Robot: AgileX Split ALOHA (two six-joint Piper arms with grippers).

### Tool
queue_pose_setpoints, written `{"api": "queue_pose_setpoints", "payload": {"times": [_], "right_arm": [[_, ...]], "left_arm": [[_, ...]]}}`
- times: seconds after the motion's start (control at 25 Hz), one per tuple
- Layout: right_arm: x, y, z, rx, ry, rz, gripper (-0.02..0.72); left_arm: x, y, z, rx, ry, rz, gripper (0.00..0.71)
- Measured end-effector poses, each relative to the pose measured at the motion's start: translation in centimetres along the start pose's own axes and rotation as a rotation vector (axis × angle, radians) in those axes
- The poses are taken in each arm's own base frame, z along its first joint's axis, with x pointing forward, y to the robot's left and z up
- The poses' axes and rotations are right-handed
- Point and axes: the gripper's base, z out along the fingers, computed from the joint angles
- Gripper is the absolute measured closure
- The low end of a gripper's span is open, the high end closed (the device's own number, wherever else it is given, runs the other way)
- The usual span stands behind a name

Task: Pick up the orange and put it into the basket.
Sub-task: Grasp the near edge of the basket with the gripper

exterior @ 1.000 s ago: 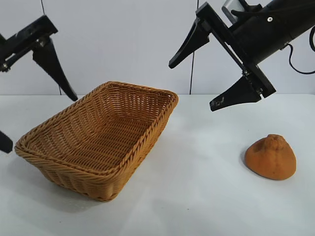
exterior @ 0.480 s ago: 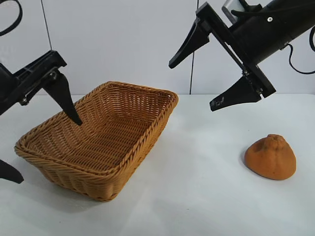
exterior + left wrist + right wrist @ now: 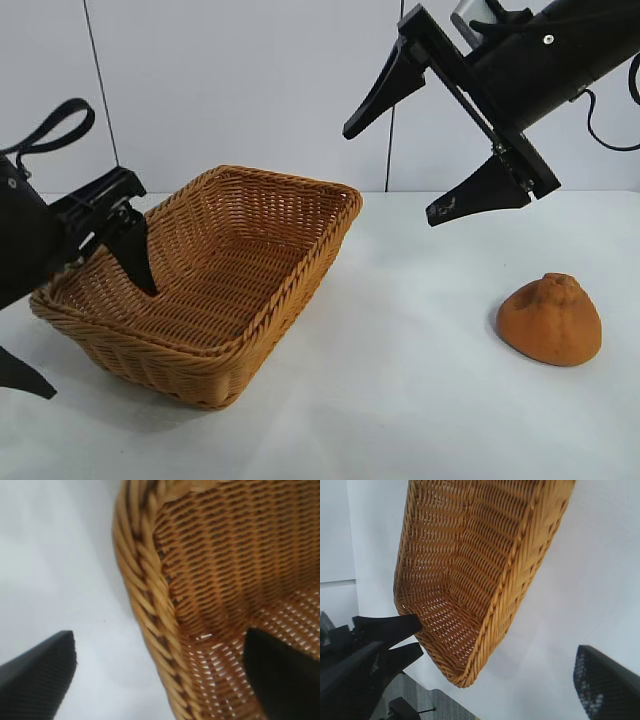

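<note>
Both grippers gape wide. My left gripper has dropped since a second ago and now straddles the basket rim, its outer finger cut off at the frame edge. Only my exterior camera shows the orange, resting on the table below the raised right gripper.

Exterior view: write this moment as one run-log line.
left gripper: open, astride tan woven wicker basket rim | right gripper: open, raised | dull-orange knobbly orange: on table, untouched
</note>
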Motion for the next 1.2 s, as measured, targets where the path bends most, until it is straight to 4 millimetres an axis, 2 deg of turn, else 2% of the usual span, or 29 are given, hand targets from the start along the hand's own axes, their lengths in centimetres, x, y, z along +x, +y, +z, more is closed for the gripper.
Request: {"api": "queue_pose_setpoints", "payload": {"times": [0.24,0.48,0.6,0.8,0.88,1.04,1.2], "right_arm": [[0.0,0.0,0.0,0.000,0.000,0.001,0.010],[0.0,0.0,0.0,0.000,0.000,0.003,0.010],[0.0,0.0,0.0,0.000,0.000,0.003,0.010],[0.0,0.0,0.0,0.000,0.000,0.003,0.010],[0.0,0.0,0.0,0.000,0.000,0.003,0.010],[0.0,0.0,0.0,0.000,0.000,0.003,0.010],[0.0,0.0,0.0,0.000,0.000,0.003,0.010]], "left_arm": [[-0.5,0.2,3.0,-0.005,-0.026,-0.020,0.067],[-0.6,0.3,3.7,0.000,-0.036,-0.023,0.079],[-0.6,0.3,3.7,0.001,-0.037,-0.023,0.182],[-0.6,0.3,3.7,-0.003,-0.035,-0.026,0.522],[-0.6,0.2,3.7,0.009,-0.036,-0.058,0.606],[-0.5,0.3,3.7,-0.018,-0.024,-0.035,0.622],[-1.7,-0.5,3.1,-0.034,-0.016,-0.038,0.622]]}}
